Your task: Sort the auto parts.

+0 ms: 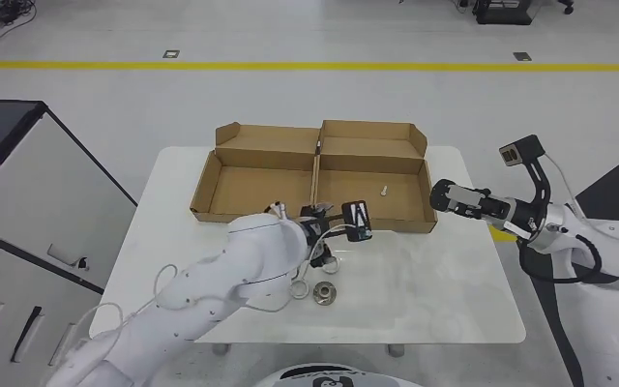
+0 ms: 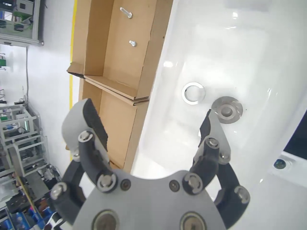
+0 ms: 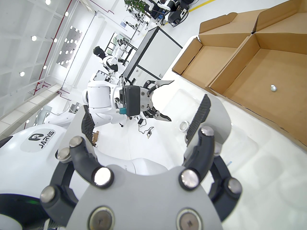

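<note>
Beside our spread left claw (image 2: 148,106) lies a grey flanged metal disc (image 2: 227,109), likely stiff, slippery; we'd pinch its rim.

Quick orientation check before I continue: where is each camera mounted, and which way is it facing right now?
Top view: above the arms, looking down on the table and cardboard boxes; the left arm and right arm show.
Left wrist view: behind the open left gripper, facing down at the ring and flanged washer on the table.
Right wrist view: behind the open right gripper, facing across the table toward the left gripper.
Shared: all three show the boxes and the ring.
</note>
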You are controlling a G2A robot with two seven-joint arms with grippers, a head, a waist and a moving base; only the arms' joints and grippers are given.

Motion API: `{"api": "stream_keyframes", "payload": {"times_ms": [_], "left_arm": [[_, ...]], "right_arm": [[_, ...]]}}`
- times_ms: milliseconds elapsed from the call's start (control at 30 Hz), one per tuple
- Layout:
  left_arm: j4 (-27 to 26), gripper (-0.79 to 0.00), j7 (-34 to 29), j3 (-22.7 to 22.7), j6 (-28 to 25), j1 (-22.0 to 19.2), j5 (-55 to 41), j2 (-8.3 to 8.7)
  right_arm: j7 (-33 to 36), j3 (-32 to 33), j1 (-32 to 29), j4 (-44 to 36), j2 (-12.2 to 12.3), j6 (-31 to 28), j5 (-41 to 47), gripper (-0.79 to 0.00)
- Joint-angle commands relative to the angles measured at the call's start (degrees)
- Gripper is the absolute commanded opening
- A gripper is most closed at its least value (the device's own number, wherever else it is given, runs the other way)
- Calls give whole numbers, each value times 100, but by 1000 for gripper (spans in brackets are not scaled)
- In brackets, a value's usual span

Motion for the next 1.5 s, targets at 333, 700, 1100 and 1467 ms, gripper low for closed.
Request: {"api": "stream_keyframes", "payload": {"times_ms": [333, 700, 1100, 1467], "left_arm": [[637, 0, -339, 689, 341, -395, -477, -85], [616, 0, -542, 1022, 544, -270, -889, 48], [488, 0, -554, 964, 590, -214, -998, 93], [593, 0, -374, 862, 586, -173, -1150, 108]], "right_arm": [[0, 0, 0, 0, 0, 0, 0, 0], [0, 0, 0, 0, 0, 0, 0, 0], [0, 0, 0, 0, 0, 0, 0, 0], [0, 0, 0, 0, 0, 0, 0, 0]]}}
